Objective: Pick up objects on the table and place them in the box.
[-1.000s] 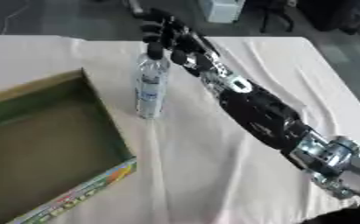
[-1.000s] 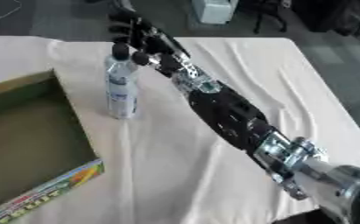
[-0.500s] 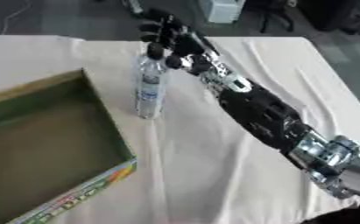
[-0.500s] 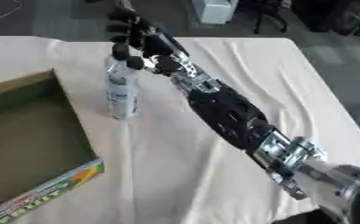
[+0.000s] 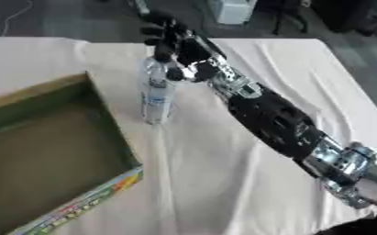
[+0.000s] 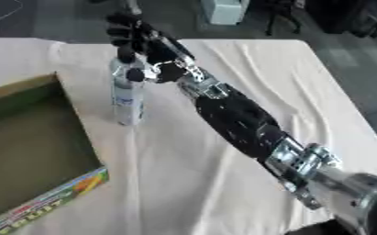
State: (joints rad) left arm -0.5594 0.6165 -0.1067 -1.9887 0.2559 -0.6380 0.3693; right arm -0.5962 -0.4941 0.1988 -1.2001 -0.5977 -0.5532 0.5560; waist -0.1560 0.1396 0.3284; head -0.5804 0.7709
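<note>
Left eye view shows a clear plastic bottle standing upright on the white tablecloth in the upper middle of the frame, just right of the open green box that fills the lower left. The robot's right hand reaches in from the lower right along a long black arm and sits at the bottle's top, fingers spread apart and half curled around the neck and cap, not clearly closed on it; whether they touch the bottle cannot be told. The left hand is not in view. Judged from its look, the bottle is light, thin-walled and smooth, likely to dent or slip if squeezed at mid-body and easy to tip because it is tall and narrow; the stiffer neck under the cap, or the labelled waist, looks the safer place to take hold. Compared with half a second ago, the bottle stands in the same spot and the hand has barely shifted beside the cap
</note>
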